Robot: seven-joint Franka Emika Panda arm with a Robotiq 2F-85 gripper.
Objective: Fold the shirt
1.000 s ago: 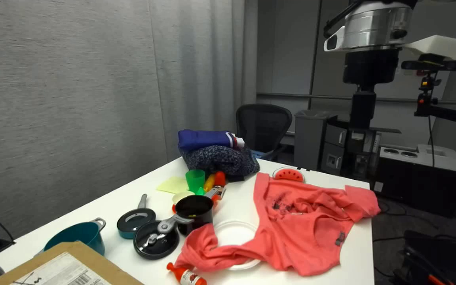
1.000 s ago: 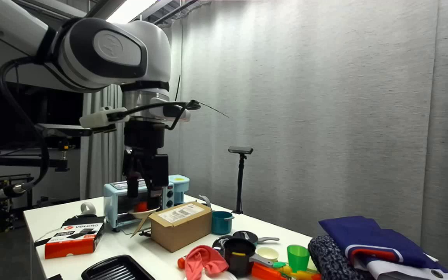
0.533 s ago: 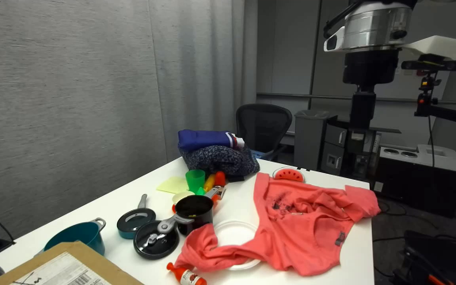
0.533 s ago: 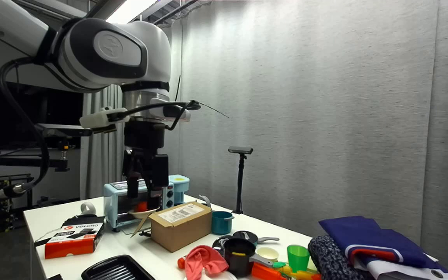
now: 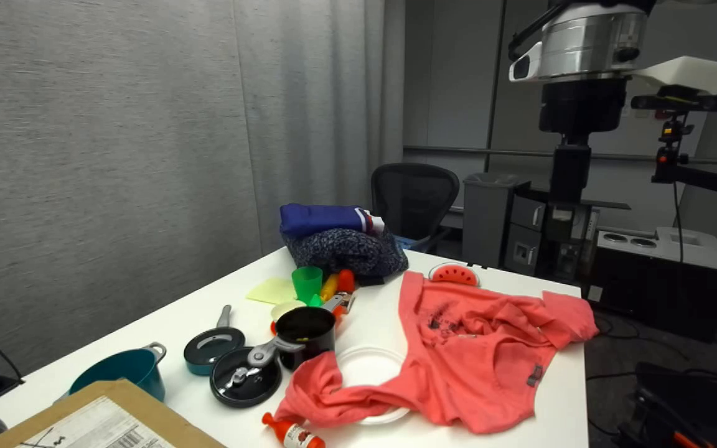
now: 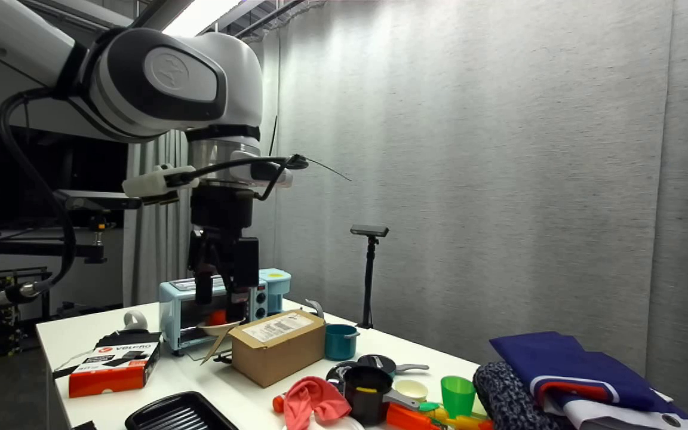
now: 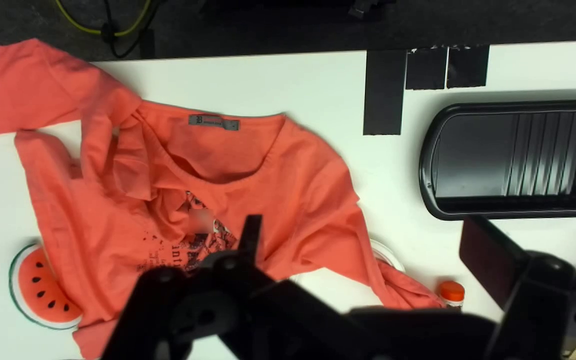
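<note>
The coral-red shirt (image 5: 452, 379) lies wrinkled on the white table, with one sleeve across a white plate (image 5: 368, 368). In the wrist view the shirt (image 7: 293, 160) shows its neckline and grey label, a bunched fold over the dark print, and one sleeve hanging past the table edge. In an exterior view only a sleeve end of the shirt (image 6: 314, 399) shows. My gripper (image 7: 363, 232) is open and empty, pointing down, high above the table. It also shows in both exterior views (image 5: 569, 177) (image 6: 220, 292). The gripper's body hides the shirt's lower part in the wrist view.
A black tray (image 7: 429, 165) lies beside the shirt. A watermelon-shaped item (image 5: 454, 274) touches or nearly touches the hem. A red bottle (image 5: 296, 434), black pot (image 5: 309, 333), cardboard box (image 6: 278, 352), blue toaster oven (image 6: 169, 316) and dark blue cloth bundle (image 6: 577, 364) stand around.
</note>
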